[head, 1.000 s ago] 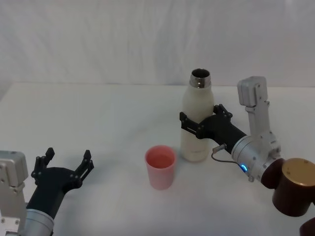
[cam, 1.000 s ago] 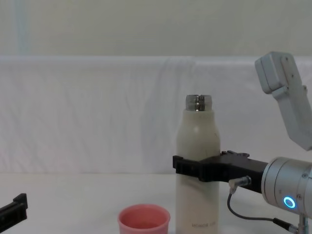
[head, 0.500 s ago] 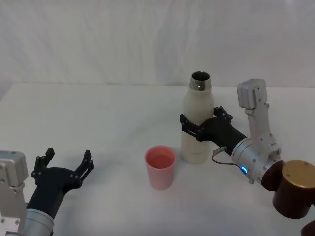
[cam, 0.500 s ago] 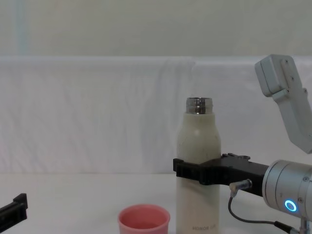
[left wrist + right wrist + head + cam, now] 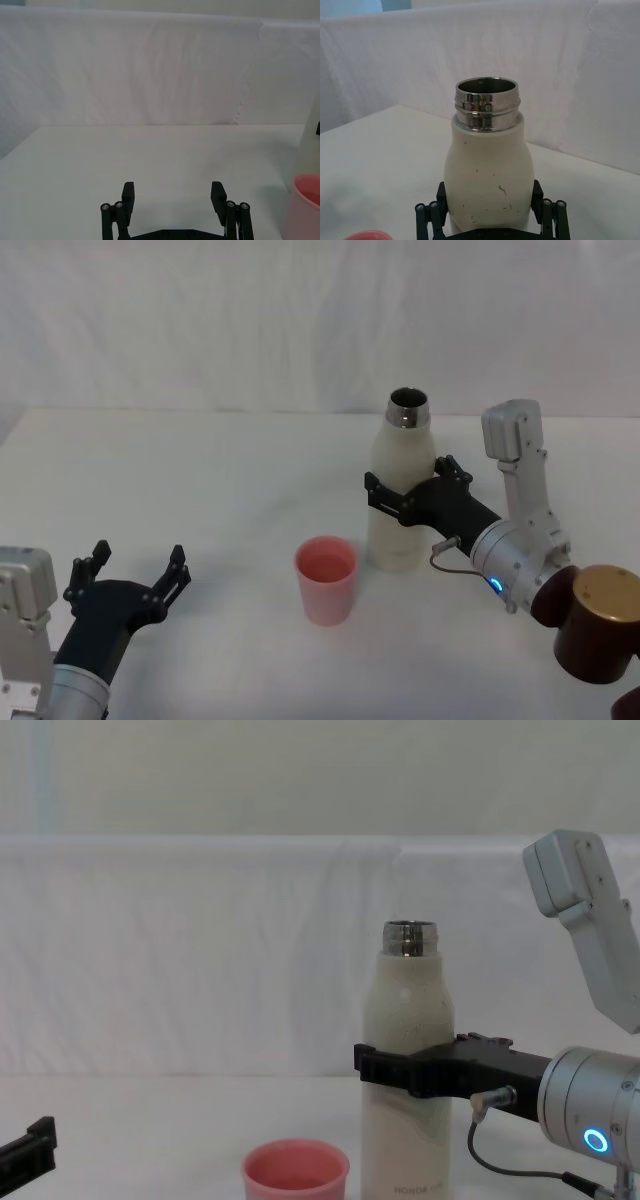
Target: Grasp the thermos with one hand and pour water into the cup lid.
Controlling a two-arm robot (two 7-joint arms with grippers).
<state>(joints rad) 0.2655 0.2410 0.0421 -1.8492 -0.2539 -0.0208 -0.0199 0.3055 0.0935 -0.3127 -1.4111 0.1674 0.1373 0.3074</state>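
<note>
— On the white tabletop [image 5: 200,470], what stood where?
— A cream bottle [image 5: 400,500] stood upright, steel neck open, with the pink cup [image 5: 325,578] just beside it, nearer the robot. White cloth hung as a backdrop [image 5: 200,950] behind.
— And the right pincer [image 5: 400,498]?
— Its black fingers were open around the bottle's middle.
— The left pincer [image 5: 135,575]?
— It sat low at the near left, fingers spread wide, well apart from the cup.

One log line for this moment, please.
right hand: open around thermos, upright | cup lid: on table, beside thermos | left hand: open, idle
</note>
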